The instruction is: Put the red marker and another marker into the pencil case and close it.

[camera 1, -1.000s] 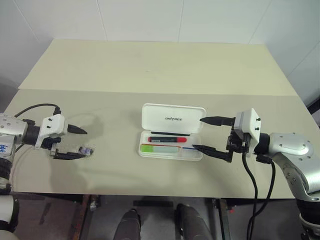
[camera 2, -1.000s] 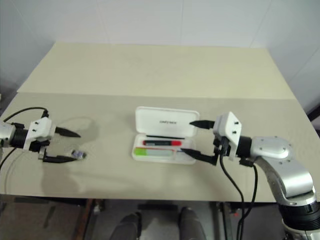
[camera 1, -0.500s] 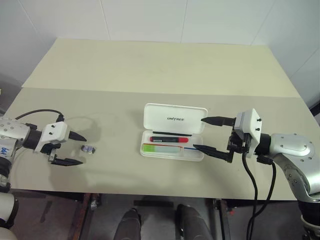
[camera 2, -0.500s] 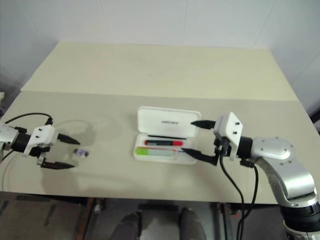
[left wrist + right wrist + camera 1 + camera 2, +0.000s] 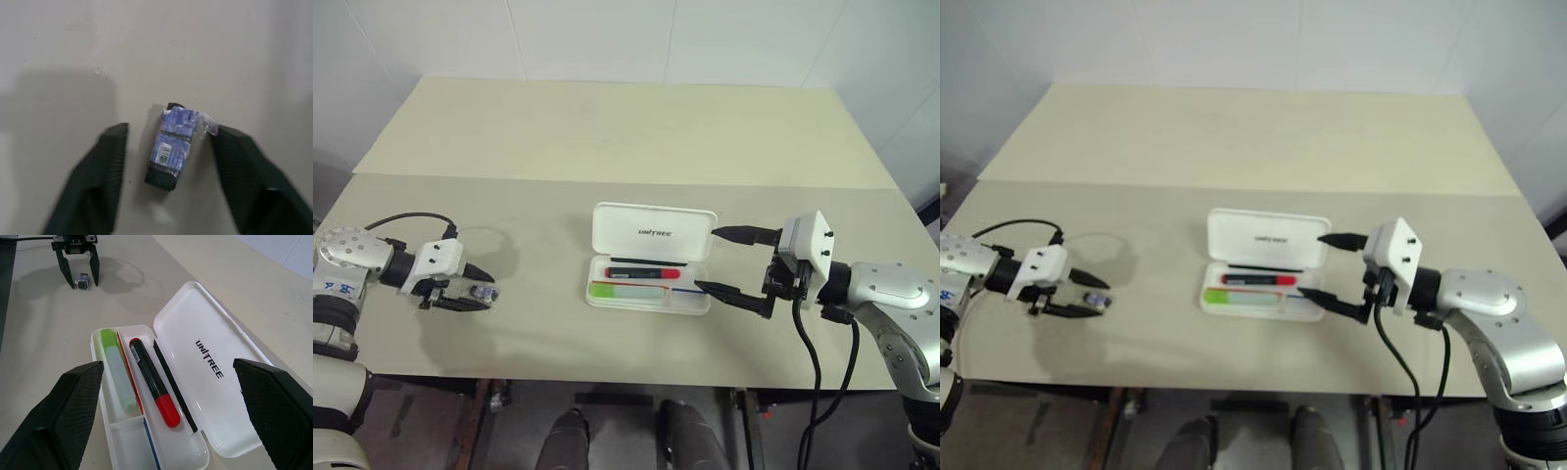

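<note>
Worktop (image 5: 607, 137): pale beige surface carrying all items listed.
Pencil case (image 5: 651, 257): white hard plastic, near the middle of the worktop; lid open and tipped back toward 12 o'clock, "UNITREE" print showing on its inner face.
Red marker (image 5: 154, 388): lying inside the tray of the case on the lid side, black barrel, red end.
Green highlighter (image 5: 117, 368): lying inside the tray along the edge away from the lid, parallel to the red marker, with a thin red-and-blue line between them.
Small block (image 5: 171, 144): dark body with a blue-and-white printed wrapper, flat on the worktop, well apart from the case at its 9 o'clock.
Left gripper (image 5: 475, 289): low over the worktop at 9 o'clock of the case; fingers (image 5: 105, 171) partly parted, one on each side of the small block, a gap on the one side; on the other, contact cannot be told; nothing lifted.
Right gripper (image 5: 736, 262): at 3 o'clock of the case, just beside its end; fingers (image 5: 63, 406) spread wide, one beside the lid's end, the other beside the tray's end, holding nothing.
Cable (image 5: 406, 220): black, looping from the left wrist.
</note>
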